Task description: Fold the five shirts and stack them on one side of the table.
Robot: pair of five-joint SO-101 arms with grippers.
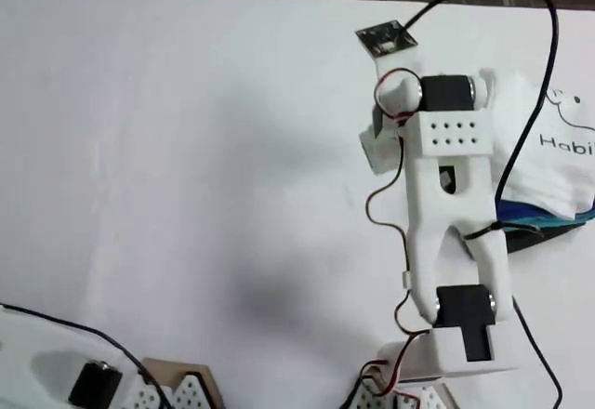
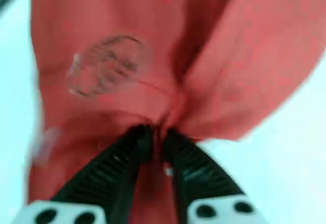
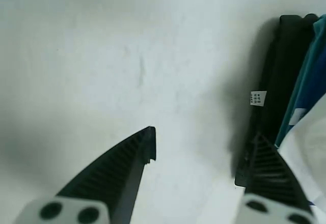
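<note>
Cloth bunched in our left claw [image 2: 157,132], which was clamped tight on a gathered fold of the red shirt [image 2: 112,66]. The rest of the garment spread out beyond the claw's tips and hung in loose folds to either side of them. A faint round print sat a little way past the pinch.

We judged the shirt light, soft and wholly limp. It would sag from any single point, keep no shape of its own and slide readily over the smooth white bench [image 1: 186,149]. A pinch mid-panel, as this one seemed to be, would only drag it into a bundle. A hem, a shoulder seam or a corner looked to us the better place to take hold, with both layers caught so the fold stayed square.

Our right claw [image 3: 204,135] was spread wide and gripped nothing, with bare bench beneath the gap between its jaws. Just beside its outer finger lay the stack [image 1: 553,181] of folded shirts, with the black shirt [image 3: 277,81] at the bottom, a teal-and-blue one [image 3: 311,76] above it and the white shirt [image 1: 548,139] on top. That finger stood close against the black edge, though we could not tell whether it touched. The red shirt was well apart from this claw.
</note>
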